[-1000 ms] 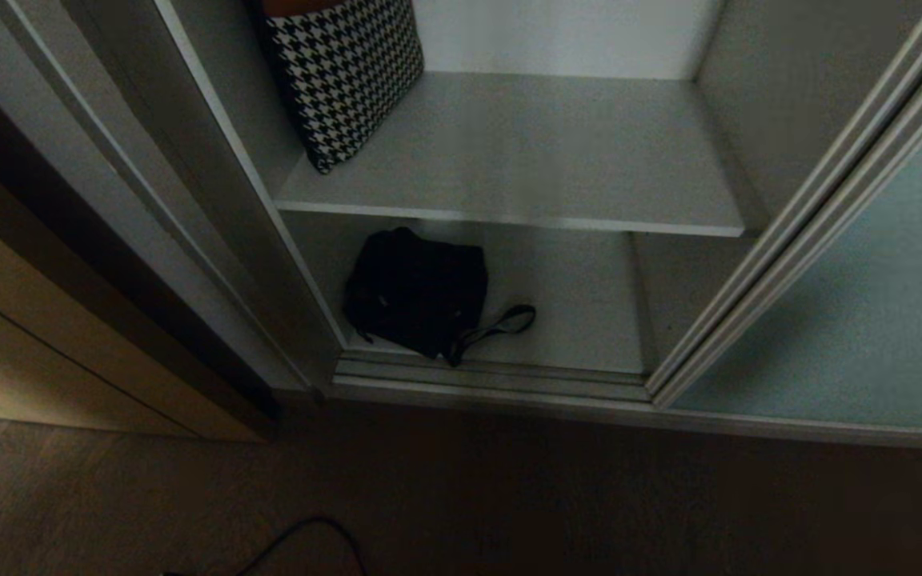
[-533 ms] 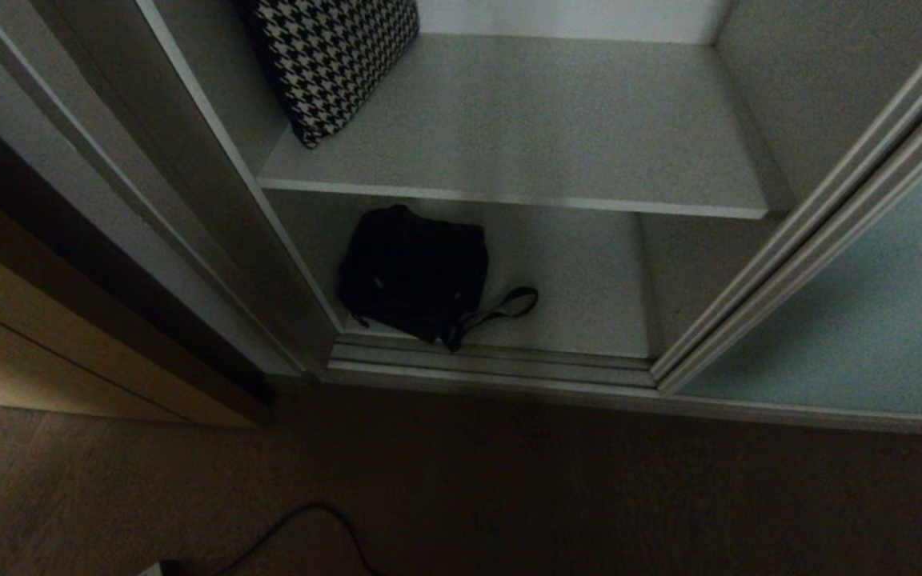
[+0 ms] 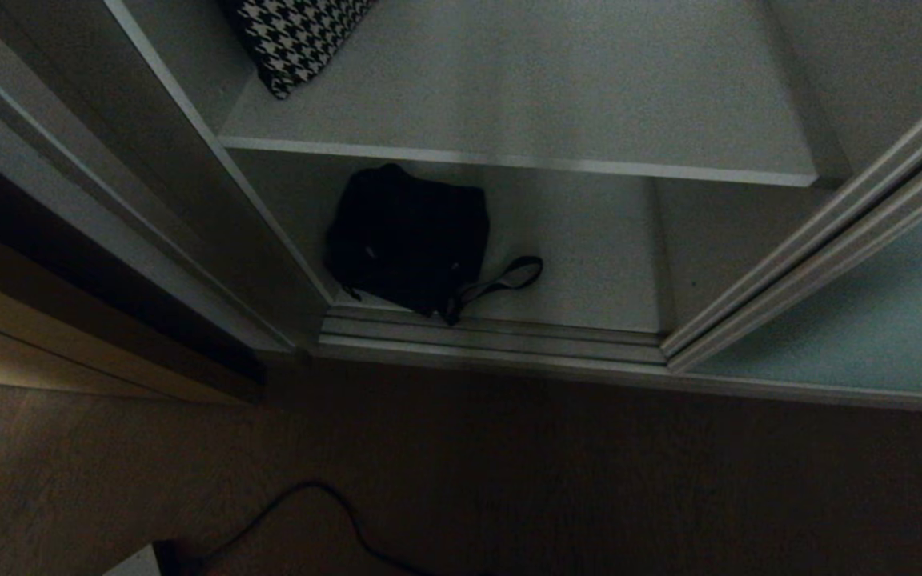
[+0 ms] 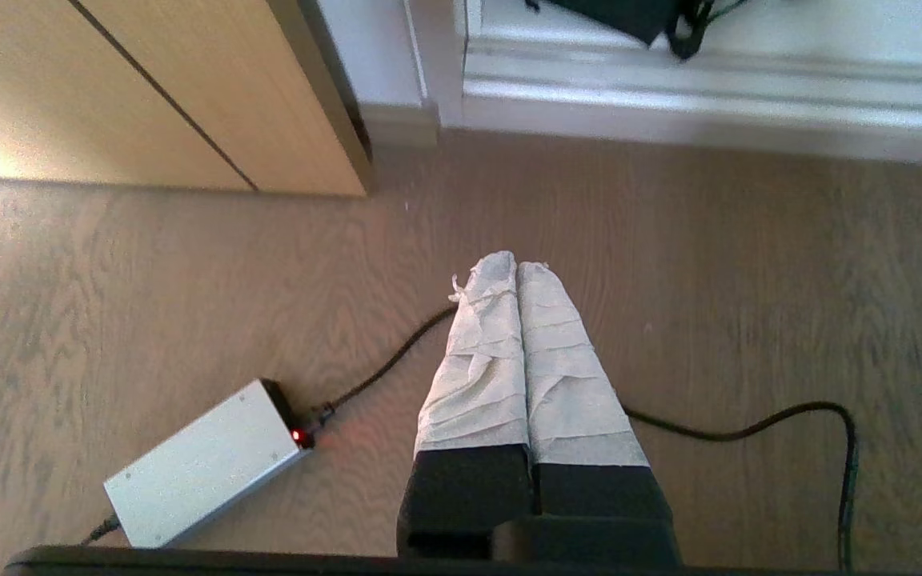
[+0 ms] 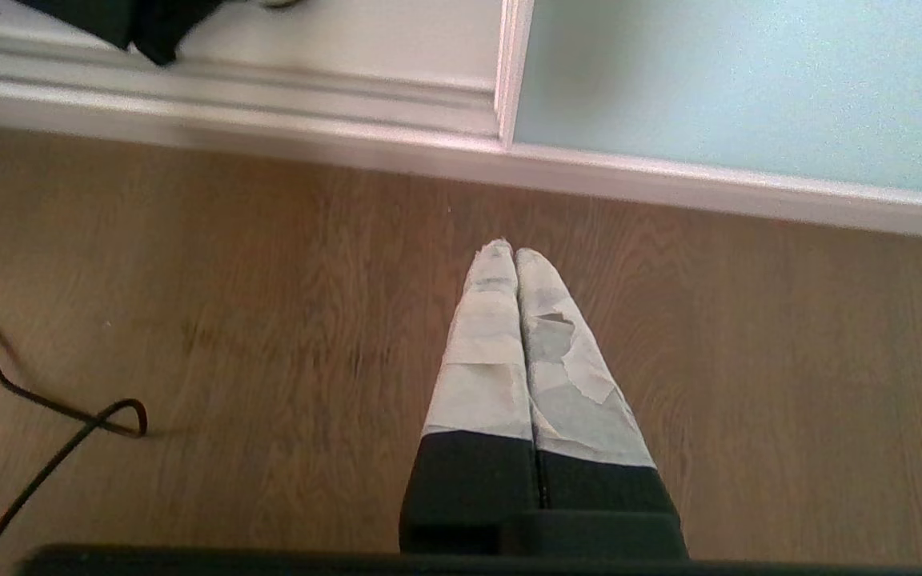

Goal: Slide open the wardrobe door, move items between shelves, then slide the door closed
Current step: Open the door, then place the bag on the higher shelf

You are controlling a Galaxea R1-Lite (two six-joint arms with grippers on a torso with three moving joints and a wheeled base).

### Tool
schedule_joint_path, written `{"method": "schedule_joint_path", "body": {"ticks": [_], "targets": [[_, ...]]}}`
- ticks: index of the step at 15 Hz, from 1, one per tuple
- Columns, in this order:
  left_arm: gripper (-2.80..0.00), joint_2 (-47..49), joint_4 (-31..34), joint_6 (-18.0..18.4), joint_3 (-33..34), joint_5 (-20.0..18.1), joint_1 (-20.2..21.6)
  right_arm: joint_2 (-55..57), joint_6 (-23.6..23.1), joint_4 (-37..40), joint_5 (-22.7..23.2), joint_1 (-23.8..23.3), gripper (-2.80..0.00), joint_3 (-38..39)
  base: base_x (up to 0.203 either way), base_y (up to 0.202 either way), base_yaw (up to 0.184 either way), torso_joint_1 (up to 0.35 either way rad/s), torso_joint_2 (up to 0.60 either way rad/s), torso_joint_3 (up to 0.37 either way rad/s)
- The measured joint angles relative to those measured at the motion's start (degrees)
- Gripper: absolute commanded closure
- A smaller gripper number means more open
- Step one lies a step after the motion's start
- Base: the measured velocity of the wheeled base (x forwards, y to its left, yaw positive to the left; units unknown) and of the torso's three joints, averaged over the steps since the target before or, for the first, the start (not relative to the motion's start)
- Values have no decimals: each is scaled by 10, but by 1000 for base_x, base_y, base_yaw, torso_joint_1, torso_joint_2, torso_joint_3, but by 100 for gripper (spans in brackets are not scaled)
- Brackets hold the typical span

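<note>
The sliding wardrobe door (image 3: pixel 853 320) stands open at the right of the head view. The black bag (image 3: pixel 409 238) lies on the bottom shelf (image 3: pixel 589 248), centre frame, not yet moved. Left gripper (image 4: pixel 515 268) and right gripper (image 5: pixel 505 252) hang over the floor (image 3: pixel 589 480), jaws together, empty. A cable (image 3: pixel 309 504) and a power brick (image 4: pixel 205 464) lie below; a houndstooth cushion (image 3: pixel 293 36) occupies the upper shelf (image 3: pixel 549 96).

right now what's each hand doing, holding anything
left hand: closed, empty, over the floor.
right hand: closed, empty, over the floor too.
</note>
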Motion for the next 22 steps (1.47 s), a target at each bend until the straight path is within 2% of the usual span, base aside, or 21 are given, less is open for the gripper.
{"method": "schedule_joint_path", "body": {"ticks": [14,22], "targets": [[0,1,8,1,-3,-3,0,0,0,0,0,0,0,0,0,0,0,3,3,-195],[0,1,-3,-7,1,2,0,1,0,0,0,0,0,0,0,0,0,0,1,-20]]}}
